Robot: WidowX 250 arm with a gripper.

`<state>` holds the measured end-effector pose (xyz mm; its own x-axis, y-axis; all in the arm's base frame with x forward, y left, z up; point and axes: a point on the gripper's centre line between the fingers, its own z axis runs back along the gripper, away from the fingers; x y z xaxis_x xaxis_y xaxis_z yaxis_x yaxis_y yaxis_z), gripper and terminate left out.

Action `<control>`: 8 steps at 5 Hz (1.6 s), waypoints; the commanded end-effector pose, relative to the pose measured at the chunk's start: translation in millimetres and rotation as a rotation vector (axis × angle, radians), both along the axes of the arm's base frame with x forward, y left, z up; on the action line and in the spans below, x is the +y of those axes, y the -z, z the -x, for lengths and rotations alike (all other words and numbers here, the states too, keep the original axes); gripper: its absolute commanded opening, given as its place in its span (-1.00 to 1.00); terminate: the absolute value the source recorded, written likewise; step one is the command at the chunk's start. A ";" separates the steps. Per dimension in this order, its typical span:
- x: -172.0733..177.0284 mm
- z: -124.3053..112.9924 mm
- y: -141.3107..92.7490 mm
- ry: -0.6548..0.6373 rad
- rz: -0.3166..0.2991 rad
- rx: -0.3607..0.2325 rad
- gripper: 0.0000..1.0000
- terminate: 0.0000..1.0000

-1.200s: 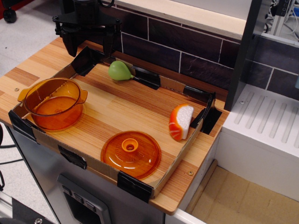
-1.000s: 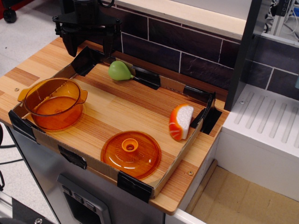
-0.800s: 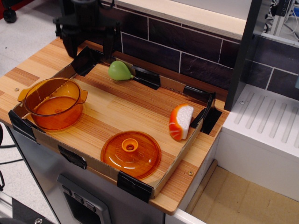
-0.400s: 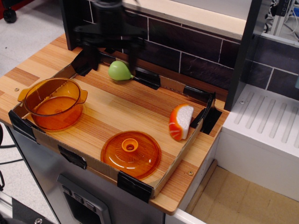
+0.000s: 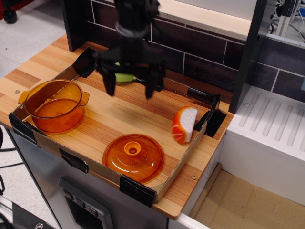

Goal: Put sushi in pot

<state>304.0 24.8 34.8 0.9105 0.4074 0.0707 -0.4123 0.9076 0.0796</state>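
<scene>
The sushi (image 5: 184, 124) stands on its side at the right end of the tray, white rice with an orange striped top. The translucent orange pot (image 5: 55, 105) sits at the left end of the tray and holds nothing. My black gripper (image 5: 129, 90) hangs open and empty above the middle of the tray, fingers (image 5: 109, 83) spread wide, between pot and sushi and clear of both.
A flat orange knobbed lid (image 5: 133, 157) lies at the tray's front. A green pear-shaped toy (image 5: 125, 77) lies at the back, partly hidden behind my gripper. The cardboard tray rim (image 5: 47, 141) has black taped corners. A tiled wall runs behind; a white unit (image 5: 267, 138) stands at right.
My gripper has moved from the back left corner rightward and forward to above the tray's middle, staying open. Nothing else has moved.
</scene>
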 end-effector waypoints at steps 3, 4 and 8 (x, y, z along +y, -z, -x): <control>-40.6 0.1 -14.7 0.058 0.027 -0.076 1.00 -1.00; -45.3 -2.3 -16.2 0.064 0.037 -0.086 1.00 -1.00; -67.0 -14.8 11.2 0.069 0.044 -0.082 1.00 -1.00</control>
<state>311.1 -40.3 12.0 0.9302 0.3559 0.0903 -0.3596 0.9327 0.0280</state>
